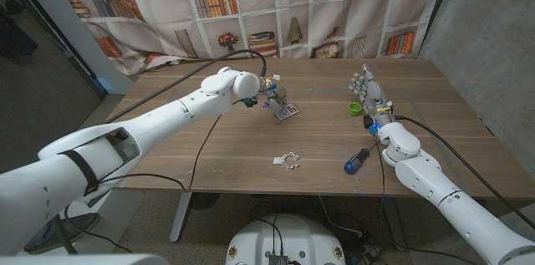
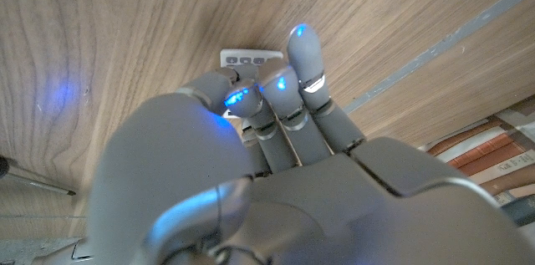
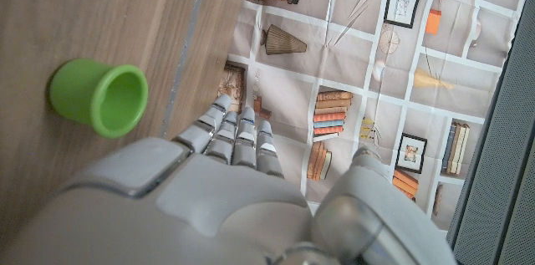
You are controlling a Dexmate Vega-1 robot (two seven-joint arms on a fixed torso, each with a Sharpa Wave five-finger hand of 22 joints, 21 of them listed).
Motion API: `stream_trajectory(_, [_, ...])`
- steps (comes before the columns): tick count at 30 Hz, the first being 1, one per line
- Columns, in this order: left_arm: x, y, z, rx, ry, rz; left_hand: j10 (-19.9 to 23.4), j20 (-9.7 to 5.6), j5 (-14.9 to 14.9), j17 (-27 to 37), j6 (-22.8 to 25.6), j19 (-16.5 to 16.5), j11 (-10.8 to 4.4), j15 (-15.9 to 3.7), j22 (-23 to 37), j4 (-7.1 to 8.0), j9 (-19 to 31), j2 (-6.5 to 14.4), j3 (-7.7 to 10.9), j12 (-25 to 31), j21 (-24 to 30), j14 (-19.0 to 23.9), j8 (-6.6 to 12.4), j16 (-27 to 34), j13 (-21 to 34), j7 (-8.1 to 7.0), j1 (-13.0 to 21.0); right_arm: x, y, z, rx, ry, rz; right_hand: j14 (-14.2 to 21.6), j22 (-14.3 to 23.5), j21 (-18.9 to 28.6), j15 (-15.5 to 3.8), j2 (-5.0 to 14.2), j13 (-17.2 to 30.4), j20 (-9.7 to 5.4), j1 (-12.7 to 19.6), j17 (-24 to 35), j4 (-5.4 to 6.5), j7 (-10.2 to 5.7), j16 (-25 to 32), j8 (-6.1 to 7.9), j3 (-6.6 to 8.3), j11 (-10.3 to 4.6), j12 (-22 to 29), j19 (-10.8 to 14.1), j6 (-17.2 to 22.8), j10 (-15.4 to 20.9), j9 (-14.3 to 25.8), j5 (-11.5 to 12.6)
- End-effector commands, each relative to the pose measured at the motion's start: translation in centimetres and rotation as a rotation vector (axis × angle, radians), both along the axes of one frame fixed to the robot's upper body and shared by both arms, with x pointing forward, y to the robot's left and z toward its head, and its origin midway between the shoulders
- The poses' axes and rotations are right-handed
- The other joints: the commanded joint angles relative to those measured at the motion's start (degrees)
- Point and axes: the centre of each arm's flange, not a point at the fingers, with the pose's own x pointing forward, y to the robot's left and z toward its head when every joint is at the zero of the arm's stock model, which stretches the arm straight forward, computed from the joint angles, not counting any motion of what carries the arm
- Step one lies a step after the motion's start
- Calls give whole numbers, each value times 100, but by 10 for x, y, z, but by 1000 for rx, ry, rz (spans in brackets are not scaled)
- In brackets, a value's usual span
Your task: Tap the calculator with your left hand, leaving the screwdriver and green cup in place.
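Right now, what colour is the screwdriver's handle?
Blue, with a black tip end; the screwdriver shows best in the head view.

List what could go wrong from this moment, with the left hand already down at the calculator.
The left hand is at one end of the calculator, so pressing too hard or sideways could slide it across the table. The right hand stands close beside the green cup; a small drift could knock it. The screwdriver lies near the right forearm.

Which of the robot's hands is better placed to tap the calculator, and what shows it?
Left. The left hand is already over the calculator, fingers at its keys. The right hand stands beside the green cup, with the screwdriver nearby.
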Motion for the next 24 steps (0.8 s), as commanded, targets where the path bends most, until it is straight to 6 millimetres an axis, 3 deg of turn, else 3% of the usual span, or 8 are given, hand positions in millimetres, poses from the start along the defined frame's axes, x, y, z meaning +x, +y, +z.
stream_trajectory(1, [-4, -1, 14, -7, -39, -22, -29, -406, -11, 9, 15, 6, -61, -43, 17, 0, 6, 13, 37, 39, 34, -3, 12, -9, 6, 42, -21, -3, 3, 0, -20, 1, -15, 31, 10, -1, 40, 45, 14, -70, -12, 13, -16, 10, -14, -8, 2, -5, -16, 54, 32, 27, 23, -16])
stream_trajectory(24, [-22, 1, 35, -51, -103, -39, -23, -405, -48, 15, 0, 12, -56, -41, 16, 7, 6, 18, 43, 17, 37, 1, 10, -11, -59, 26, -38, -6, 2, -1, -14, -10, -18, 34, 11, -24, 38, 44, 14, -67, -11, 13, -31, 4, -14, -8, -2, -9, -16, 58, 30, 36, 22, -16])
